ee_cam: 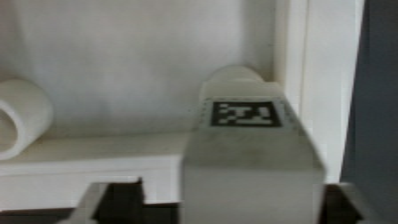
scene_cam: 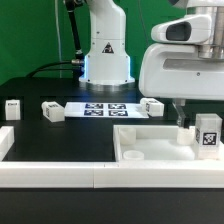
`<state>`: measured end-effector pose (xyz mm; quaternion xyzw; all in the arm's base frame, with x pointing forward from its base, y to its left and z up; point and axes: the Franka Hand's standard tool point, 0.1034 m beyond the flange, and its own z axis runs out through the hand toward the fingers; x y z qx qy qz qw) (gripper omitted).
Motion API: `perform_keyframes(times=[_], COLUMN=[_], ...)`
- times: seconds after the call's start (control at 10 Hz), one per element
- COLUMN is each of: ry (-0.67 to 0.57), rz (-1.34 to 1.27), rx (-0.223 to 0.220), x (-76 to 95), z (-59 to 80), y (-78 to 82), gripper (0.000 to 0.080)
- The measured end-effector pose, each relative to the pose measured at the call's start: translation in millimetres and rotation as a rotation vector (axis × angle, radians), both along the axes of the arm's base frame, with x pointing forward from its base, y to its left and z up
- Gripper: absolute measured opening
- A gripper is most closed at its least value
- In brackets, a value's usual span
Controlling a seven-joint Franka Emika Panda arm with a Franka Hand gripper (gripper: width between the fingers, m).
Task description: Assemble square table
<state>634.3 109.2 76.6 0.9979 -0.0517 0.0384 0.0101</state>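
White plastic is filling most of the wrist view: the square panel (scene_cam: 150, 150) is lying rim-up on the black counter (scene_cam: 40, 85) toward the exterior view's right, just behind the long white rail (scene_cam: 60, 170). A tagged leg (scene_cam: 208, 135) is standing upright inside the panel, close against its raised rim, with its black-and-white tag facing the wrist camera. The tool (scene_cam: 194, 130) is hanging over that leg with one finger on either side of it. Whether the fingers are already pressing on the leg or are just short of it, I cannot tell. Three more legs (scene_cam: 14, 108) (scene_cam: 52, 112) (scene_cam: 152, 106) are lying loose farther back on the counter, with the marker board (scene_cam: 105, 108) sitting between the last two.
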Motion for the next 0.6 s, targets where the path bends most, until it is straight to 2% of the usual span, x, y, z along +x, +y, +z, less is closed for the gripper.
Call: perform_keyframes(times=[0.1, 0.4, 0.6], ry=[-0.001, -0.004, 0.039], rz=[-0.095, -0.297, -0.564], rx=[0.010, 0.026, 0.045], x=[-0.4, -0.7, -1.4], z=[-0.4, -0.5, 3.1], y=[0.6, 1.3, 6.5], gripper=[0.0290, 0.0290, 0.0290])
